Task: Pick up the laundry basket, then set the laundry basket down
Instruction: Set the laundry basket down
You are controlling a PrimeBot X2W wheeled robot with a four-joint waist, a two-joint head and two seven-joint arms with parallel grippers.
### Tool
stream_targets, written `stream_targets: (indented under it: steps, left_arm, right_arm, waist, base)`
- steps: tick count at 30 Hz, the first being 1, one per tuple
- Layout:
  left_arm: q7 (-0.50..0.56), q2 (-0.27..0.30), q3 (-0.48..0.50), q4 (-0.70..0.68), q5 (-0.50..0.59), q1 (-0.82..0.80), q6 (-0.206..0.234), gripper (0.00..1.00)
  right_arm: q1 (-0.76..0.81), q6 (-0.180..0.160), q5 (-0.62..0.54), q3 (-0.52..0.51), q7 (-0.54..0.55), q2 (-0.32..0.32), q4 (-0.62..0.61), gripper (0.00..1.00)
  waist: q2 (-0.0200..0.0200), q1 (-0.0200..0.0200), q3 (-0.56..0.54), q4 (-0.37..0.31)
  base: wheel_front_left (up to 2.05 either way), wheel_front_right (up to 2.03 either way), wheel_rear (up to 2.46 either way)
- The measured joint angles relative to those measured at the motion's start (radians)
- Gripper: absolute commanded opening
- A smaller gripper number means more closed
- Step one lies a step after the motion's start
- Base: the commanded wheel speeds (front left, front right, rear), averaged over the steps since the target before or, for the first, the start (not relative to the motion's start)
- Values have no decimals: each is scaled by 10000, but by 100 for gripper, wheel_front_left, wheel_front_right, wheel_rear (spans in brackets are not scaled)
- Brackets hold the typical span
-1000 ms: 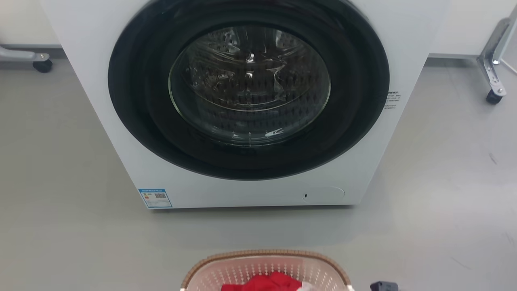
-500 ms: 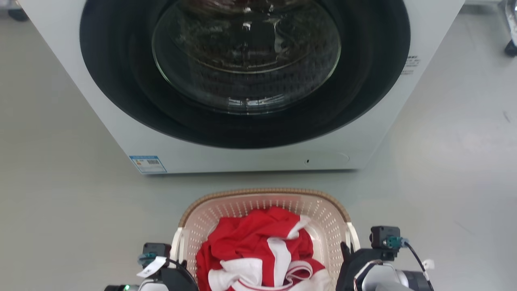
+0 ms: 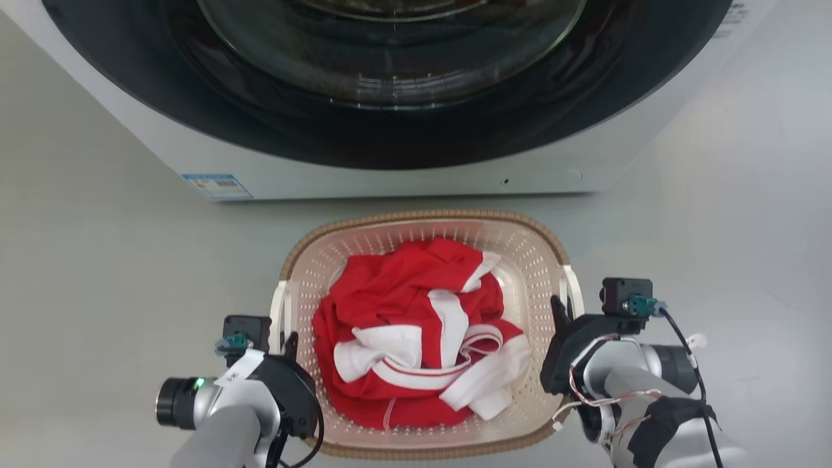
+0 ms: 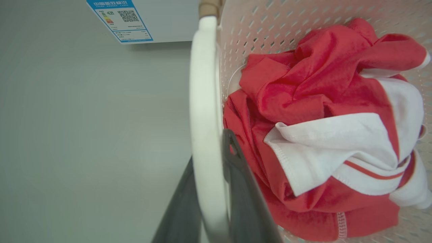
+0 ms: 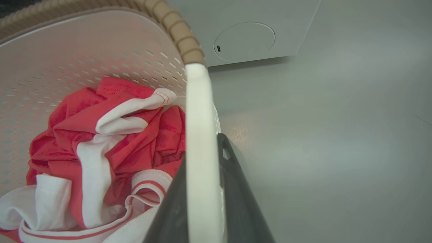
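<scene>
The laundry basket [image 3: 422, 216], cream with a brown woven-look rim, sits in front of the washing machine and holds a crumpled red and white garment [image 3: 416, 325]. My left gripper [image 3: 286, 344] is shut on the basket's white left handle [image 4: 202, 101], one dark finger on each side of it. On the opposite side, my right gripper [image 3: 560, 312] is shut on the white right handle [image 5: 197, 118] in the same way. I cannot tell whether the basket's base touches the floor.
The white washing machine [image 3: 390, 179] with its closed round dark door stands just beyond the basket's far rim. Grey floor [image 3: 97, 260] stretches out on both sides of the basket.
The head camera has tipped downward, so the washing machine slid up the picture and the whole basket with both grippers came into view. Both grips look unchanged since half a second ago.
</scene>
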Motion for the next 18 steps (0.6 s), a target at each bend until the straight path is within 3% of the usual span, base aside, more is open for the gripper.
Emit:
stream_targets:
  steps: [18]
  left_arm:
    - [-407,67,157,-194,105,-1951,173,0]
  right_arm:
    - [-2072,0,-382,-65,-309,-63,399,0]
  waist:
    - [1,-1,2848,147]
  base:
    - [0,0,0]
